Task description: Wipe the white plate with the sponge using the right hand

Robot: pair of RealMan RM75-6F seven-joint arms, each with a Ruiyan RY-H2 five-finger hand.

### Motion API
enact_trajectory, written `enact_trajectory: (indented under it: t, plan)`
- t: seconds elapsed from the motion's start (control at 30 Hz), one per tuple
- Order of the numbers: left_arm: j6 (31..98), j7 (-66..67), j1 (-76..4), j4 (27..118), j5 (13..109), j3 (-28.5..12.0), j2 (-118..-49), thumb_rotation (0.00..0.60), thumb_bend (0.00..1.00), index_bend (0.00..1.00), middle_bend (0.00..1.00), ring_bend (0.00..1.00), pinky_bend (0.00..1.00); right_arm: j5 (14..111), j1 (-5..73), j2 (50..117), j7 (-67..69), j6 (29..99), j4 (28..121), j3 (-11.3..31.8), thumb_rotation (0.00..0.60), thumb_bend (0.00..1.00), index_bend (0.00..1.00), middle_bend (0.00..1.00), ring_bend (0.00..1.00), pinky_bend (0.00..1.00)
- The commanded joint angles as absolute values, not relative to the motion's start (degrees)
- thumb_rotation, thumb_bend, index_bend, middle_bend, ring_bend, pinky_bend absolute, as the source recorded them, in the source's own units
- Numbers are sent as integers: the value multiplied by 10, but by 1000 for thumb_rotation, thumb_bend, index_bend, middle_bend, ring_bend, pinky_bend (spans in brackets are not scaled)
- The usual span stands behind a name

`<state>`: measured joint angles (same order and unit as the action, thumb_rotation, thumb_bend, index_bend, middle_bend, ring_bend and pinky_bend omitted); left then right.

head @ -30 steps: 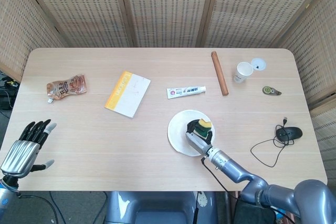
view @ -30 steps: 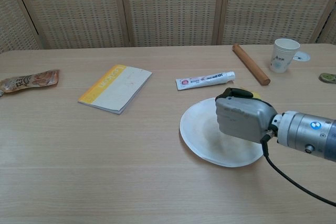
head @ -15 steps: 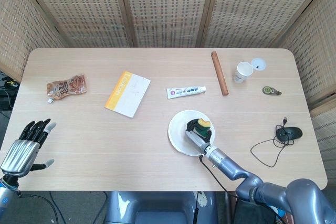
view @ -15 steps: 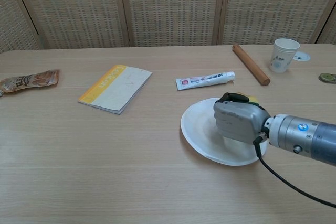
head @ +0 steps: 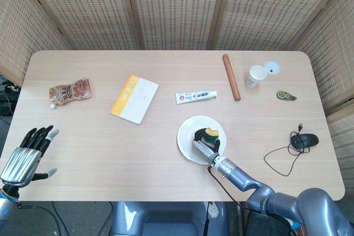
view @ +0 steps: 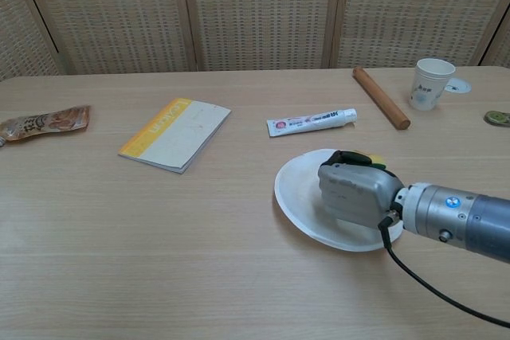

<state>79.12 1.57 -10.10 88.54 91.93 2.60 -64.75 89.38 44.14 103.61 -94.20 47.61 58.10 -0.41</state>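
The white plate (head: 188, 131) (view: 301, 193) lies on the table right of centre, near the front edge. My right hand (head: 202, 144) (view: 351, 192) rests over the plate's right half and grips the yellow-and-green sponge (head: 211, 133) (view: 371, 158), pressing it on the plate. Only the sponge's far edge shows past the hand. My left hand (head: 26, 153) hangs off the table's front left corner in the head view, fingers spread and holding nothing; the chest view does not show it.
A toothpaste tube (head: 196, 96) lies just behind the plate. A yellow-edged notebook (head: 134, 98) and a snack pouch (head: 69, 90) are to the left. A wooden rolling pin (head: 230, 76), paper cup (head: 256, 75), lid (head: 272, 68), tape roll (head: 285, 95) and wired mouse (head: 305, 140) sit to the right.
My right hand has pressed the sponge down onto the plate. The plate shifted slightly. The left hand has not moved.
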Motion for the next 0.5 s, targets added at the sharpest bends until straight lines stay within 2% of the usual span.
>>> enact_trajectory:
  t: [0.03, 0.33, 0.5]
  plan:
    - [792, 15, -101, 885, 920, 26, -647, 600, 0, 0, 0, 0, 0, 892, 441, 1037, -940, 475, 580, -5, 600, 361, 505, 603, 492, 864]
    - [792, 16, -101, 885, 922, 28, -648, 600, 0, 0, 0, 0, 0, 885, 439, 1038, -934, 481, 577, -4, 600, 362, 505, 603, 493, 864]
    - [793, 17, -100, 887, 921, 28, -647, 600, 0, 0, 0, 0, 0, 888, 443, 1010, -945, 501, 617, 6, 600, 361, 506, 603, 492, 864]
